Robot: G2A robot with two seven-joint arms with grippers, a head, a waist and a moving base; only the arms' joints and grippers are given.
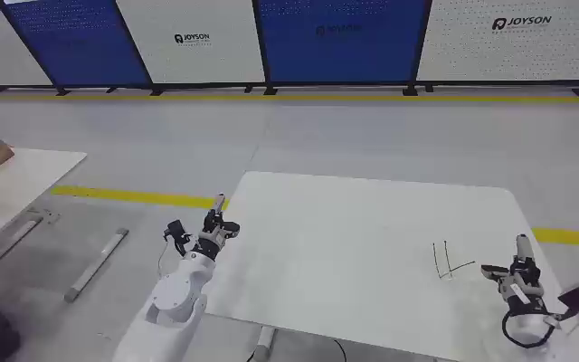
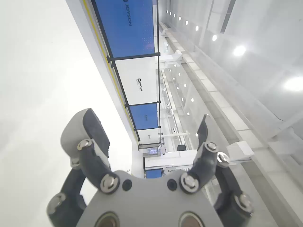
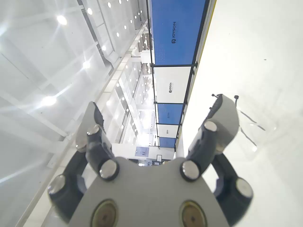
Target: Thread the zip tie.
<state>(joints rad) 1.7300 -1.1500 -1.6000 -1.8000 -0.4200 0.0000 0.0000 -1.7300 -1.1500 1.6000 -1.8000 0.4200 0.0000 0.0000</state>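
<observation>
Thin dark zip ties lie loose on the white table, near its right side. In the right wrist view the zip ties show just past one finger. My right gripper stands at the table's right edge, a short way right of the ties, pointing away from the robot; in its own view the right gripper is open with nothing between its fingers. My left gripper is at the table's left edge, far from the ties. Its own view has the left gripper open and holding nothing.
Another white table stands off to the far left. Blue and white partition panels line the back of the room behind a yellow floor line. The table's bare middle lies between both arms.
</observation>
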